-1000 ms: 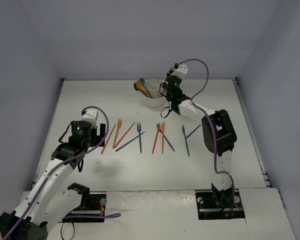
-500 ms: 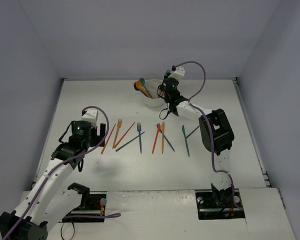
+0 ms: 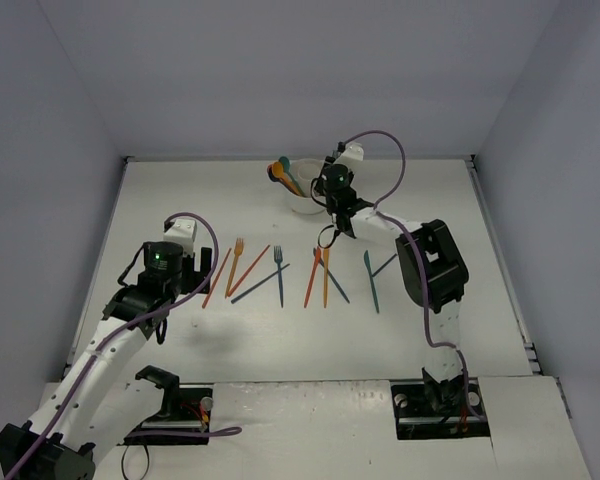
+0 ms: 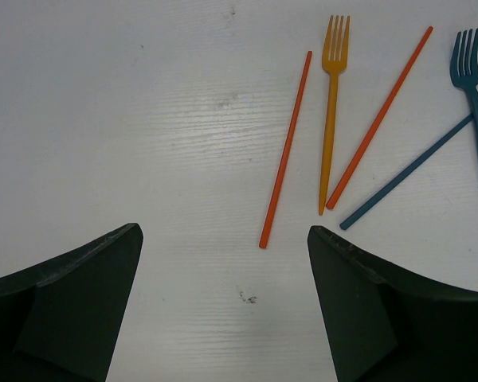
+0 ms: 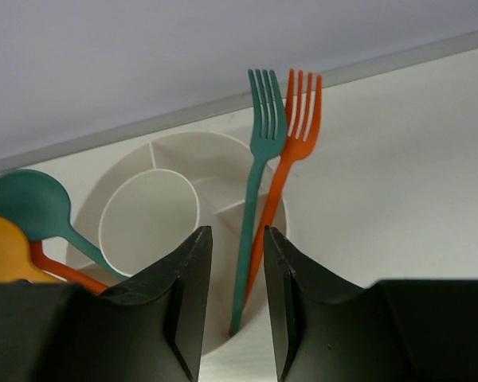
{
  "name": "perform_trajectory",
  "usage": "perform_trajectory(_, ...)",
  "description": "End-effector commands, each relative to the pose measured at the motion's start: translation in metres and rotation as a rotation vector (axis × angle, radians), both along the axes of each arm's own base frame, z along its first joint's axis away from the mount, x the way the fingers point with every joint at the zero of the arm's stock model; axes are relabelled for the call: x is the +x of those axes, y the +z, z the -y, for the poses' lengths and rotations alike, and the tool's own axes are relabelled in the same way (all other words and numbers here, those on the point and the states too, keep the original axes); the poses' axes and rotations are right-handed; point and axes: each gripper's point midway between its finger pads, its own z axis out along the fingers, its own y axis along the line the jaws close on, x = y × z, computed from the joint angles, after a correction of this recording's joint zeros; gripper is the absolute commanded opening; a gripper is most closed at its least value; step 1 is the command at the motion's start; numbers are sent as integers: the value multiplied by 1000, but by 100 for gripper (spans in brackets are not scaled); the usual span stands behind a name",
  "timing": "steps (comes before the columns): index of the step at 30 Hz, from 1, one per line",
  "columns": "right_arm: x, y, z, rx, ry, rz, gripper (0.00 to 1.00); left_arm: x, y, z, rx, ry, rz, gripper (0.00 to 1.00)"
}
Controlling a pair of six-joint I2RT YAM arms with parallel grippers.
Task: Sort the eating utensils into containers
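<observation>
The white divided cup (image 5: 183, 139) stands at the back of the table (image 3: 180, 200). A teal fork (image 5: 261, 127) and an orange fork (image 5: 301, 111) stand in its right compartment, tines up. A teal spoon (image 5: 28, 203) and an orange spoon (image 5: 4, 251) lean out of its left side. My right gripper (image 5: 236, 232) hovers over the cup's near rim, open, with the fork handles seen in the gap and untouched. My left gripper (image 4: 223, 232) is open wide above bare table, just short of an orange stick (image 4: 285, 151) and an orange fork (image 4: 331, 103).
More utensils lie in a row across the middle: a red-orange stick (image 4: 380, 119), a blue fork (image 4: 474, 111), a blue stick (image 4: 414, 171), an orange pair (image 3: 320, 275) and a teal knife (image 3: 370, 280). Walls close the table at the back and sides.
The right gripper's jaws have parted and let go of a fork in the cup. Its wrist shifted slightly left over the cup. The left arm has not moved.
</observation>
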Motion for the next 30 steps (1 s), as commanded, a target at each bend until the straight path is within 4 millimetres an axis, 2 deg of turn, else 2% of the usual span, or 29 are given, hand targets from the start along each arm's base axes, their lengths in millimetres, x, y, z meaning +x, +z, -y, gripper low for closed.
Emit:
perform_trajectory(1,-16,88,10,-14,-19,104,34,11,28,4,-23,-4,80,82)
perform_trajectory(3,-26,101,14,-51,-7,85,39,11,27,5,-24,-4,79,82)
perform_trajectory(5,-42,104,14,-102,19,43,46,11,29,5,-28,-4,82,82)
perform_trajectory(11,-95,79,-1,-222,164,-126,55,12,26,7,-35,-11,72,82)
perform_trajectory(14,-126,70,-28,-230,293,-185,56,12,25,8,-35,-11,65,82)
perform_trajectory(19,-177,30,-71,-241,426,-359,54,12,25,7,-31,-7,60,82)
perform_trajectory(22,-194,9,-91,-238,457,-424,51,12,24,8,-31,-8,56,82)
perform_trajectory(23,-195,9,-93,-236,459,-425,51,12,24,7,-31,-7,55,82)
perform_trajectory(26,-215,-18,-116,-244,498,-495,48,12,24,7,-31,-4,55,82)
perform_trajectory(30,-225,-46,-131,-266,508,-543,43,12,24,7,-31,-1,56,82)
